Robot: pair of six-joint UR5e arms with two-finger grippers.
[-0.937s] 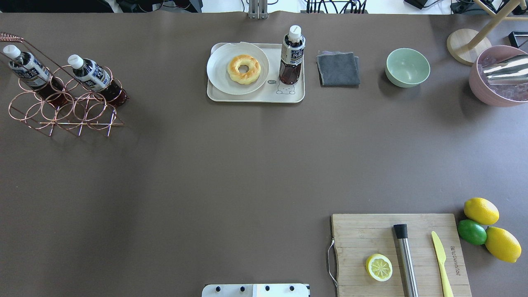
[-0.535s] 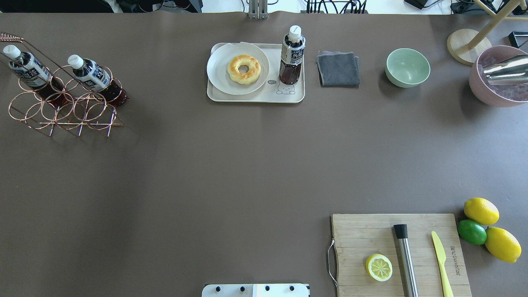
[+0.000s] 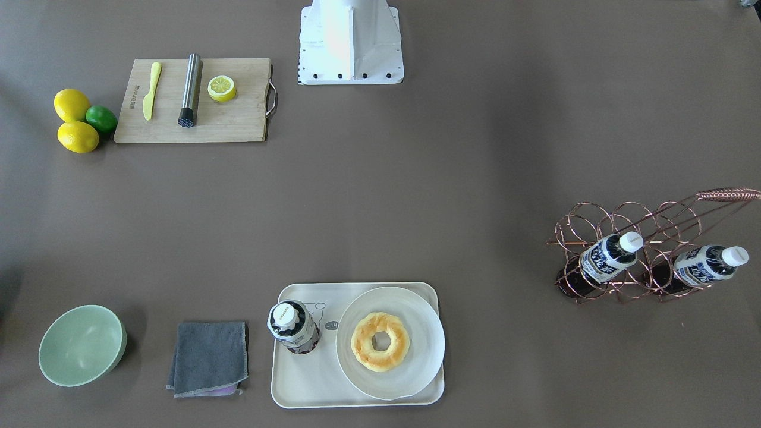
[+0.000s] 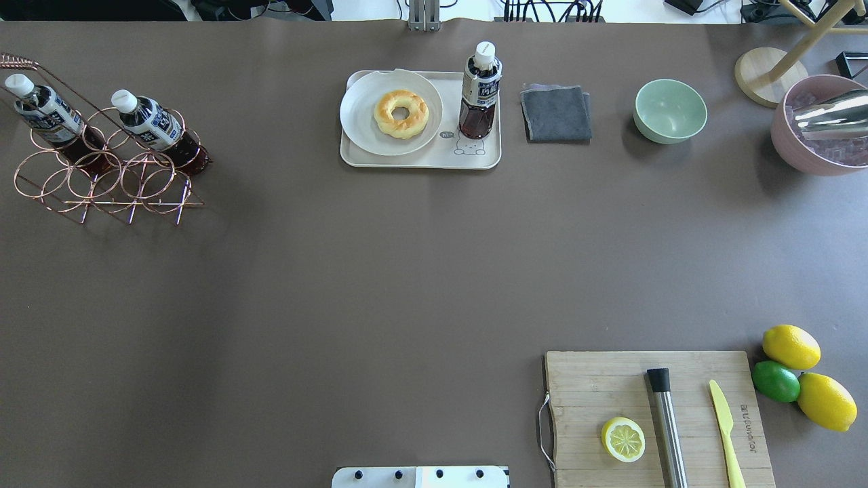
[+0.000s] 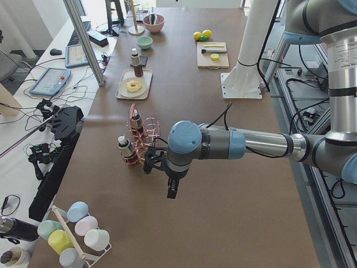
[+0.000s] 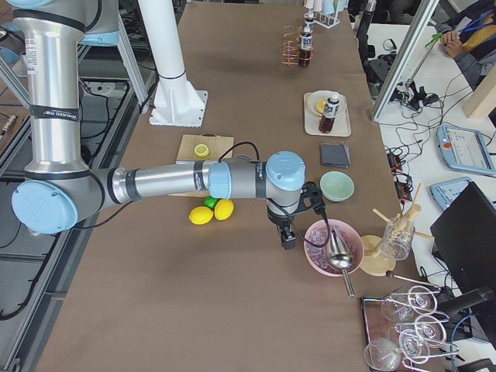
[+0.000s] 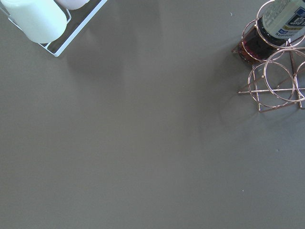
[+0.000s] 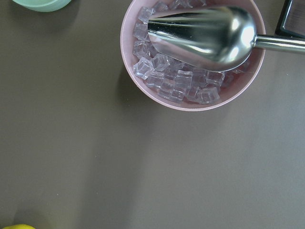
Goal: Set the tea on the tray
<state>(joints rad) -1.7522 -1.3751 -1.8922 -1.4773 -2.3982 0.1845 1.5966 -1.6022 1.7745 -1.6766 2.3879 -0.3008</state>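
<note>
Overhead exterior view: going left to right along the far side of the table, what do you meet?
Copper wire rack, round off-white plate with a ring doughnut, upright white-capped tea bottle on the cream tray, folded grey cloth, pale green bowl, pink bowl of ice cubes.

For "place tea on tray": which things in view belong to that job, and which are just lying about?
Job:
- tea bottle, standing upright on the tray

Lying about:
- spare tea bottles in the copper rack
- plate with doughnut
- grey cloth
- green bowl
- ice bowl
- cutting board
- lemons
- lime
</note>
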